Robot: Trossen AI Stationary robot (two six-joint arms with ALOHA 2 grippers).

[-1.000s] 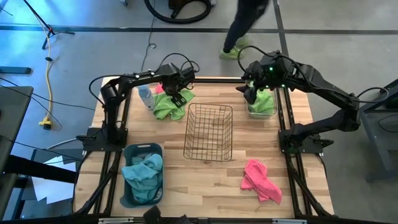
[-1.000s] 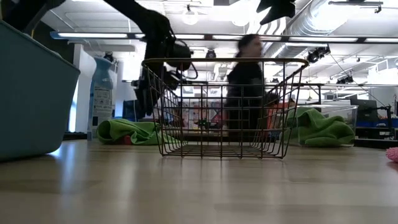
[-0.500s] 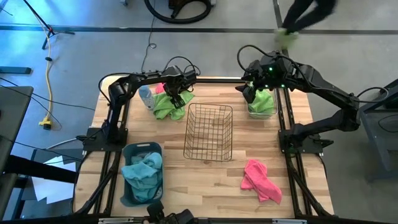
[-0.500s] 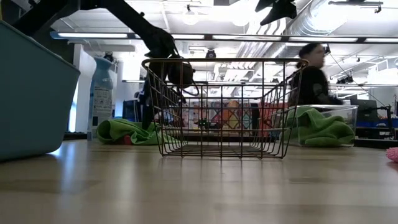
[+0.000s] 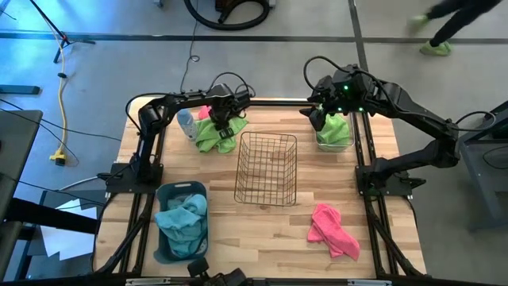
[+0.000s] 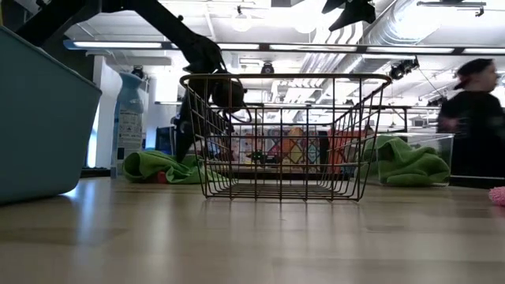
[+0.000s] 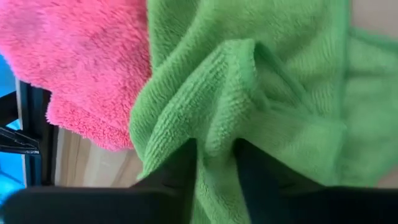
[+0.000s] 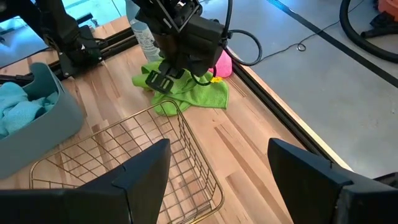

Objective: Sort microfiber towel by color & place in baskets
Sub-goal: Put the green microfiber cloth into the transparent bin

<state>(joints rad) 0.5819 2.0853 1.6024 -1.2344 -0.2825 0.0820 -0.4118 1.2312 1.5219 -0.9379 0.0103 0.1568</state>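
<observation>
A crumpled green towel (image 5: 214, 138) lies on the far left of the table, partly over a pink towel (image 7: 81, 56). My left gripper (image 5: 223, 121) is down on the green towel, closing on a fold of it. My right gripper (image 5: 324, 119) hangs open above the clear bin (image 5: 335, 143), which holds another green towel (image 5: 336, 127). The copper wire basket (image 5: 266, 168) stands mid-table. The grey-blue tub (image 5: 163, 195) at the near left holds teal towels (image 5: 184, 218). A second pink towel (image 5: 333, 230) lies flat at the near right. My left gripper is closing on a raised fold (image 7: 227, 106) of the green towel between its two fingers (image 7: 180, 168). It comes from above, pointing down. The towel's spread part (image 7: 311, 124) lies on the table and over the pink towel.
A pale blue spray bottle (image 5: 186, 125) stands just left of the green towel. The wire basket sits between the two arms. A person (image 6: 473, 118) walks in the room beyond the far edge. Bare wood (image 5: 262, 238) shows near the front edge.
My left gripper has shifted slightly toward the table's left and settled down onto the green towel. The person behind the table has walked from left to right. My right arm has kept still.
</observation>
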